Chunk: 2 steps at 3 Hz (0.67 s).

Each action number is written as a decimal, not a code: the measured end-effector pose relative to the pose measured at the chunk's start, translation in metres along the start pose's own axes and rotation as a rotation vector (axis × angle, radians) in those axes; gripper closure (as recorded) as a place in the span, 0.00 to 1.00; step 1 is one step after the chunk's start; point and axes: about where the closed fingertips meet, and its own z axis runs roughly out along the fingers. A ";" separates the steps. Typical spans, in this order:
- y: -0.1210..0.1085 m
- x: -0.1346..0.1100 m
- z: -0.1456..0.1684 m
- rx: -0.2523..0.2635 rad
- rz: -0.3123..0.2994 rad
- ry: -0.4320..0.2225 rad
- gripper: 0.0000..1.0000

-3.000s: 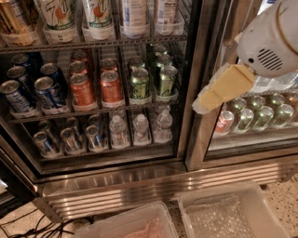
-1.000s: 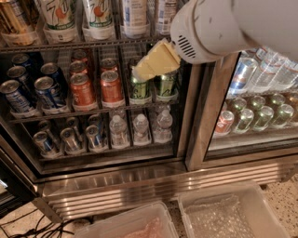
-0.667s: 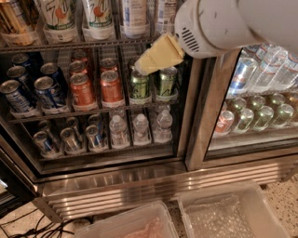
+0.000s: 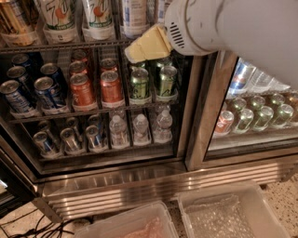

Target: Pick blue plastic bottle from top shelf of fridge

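The blue plastic bottle (image 4: 134, 16) stands on the top shelf (image 4: 60, 46) of the fridge (image 4: 139, 186); I see only its lower part with the blue-and-white label, and its top is cut off by the frame edge. My gripper (image 4: 135, 50), cream-coloured on a white arm, hangs in front of the shelf's front rail. It is just below the bottle and points left and down. A second similar bottle (image 4: 161, 8) to the right is mostly hidden behind the arm.
White bottles with green-orange print (image 4: 58, 16) stand left of the blue bottle. Blue (image 4: 23, 93), orange (image 4: 95, 86) and green cans (image 4: 151, 81) fill the middle rack, with small water bottles (image 4: 139, 128) below. A silver door frame (image 4: 205, 116) stands to the right. Two clear bins (image 4: 233, 214) lie on the floor.
My arm has swung left from the right-hand door to the front of the top shelf. In the last second the gripper has edged slightly up and left.
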 end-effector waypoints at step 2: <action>-0.032 0.014 0.039 0.099 0.165 0.028 0.16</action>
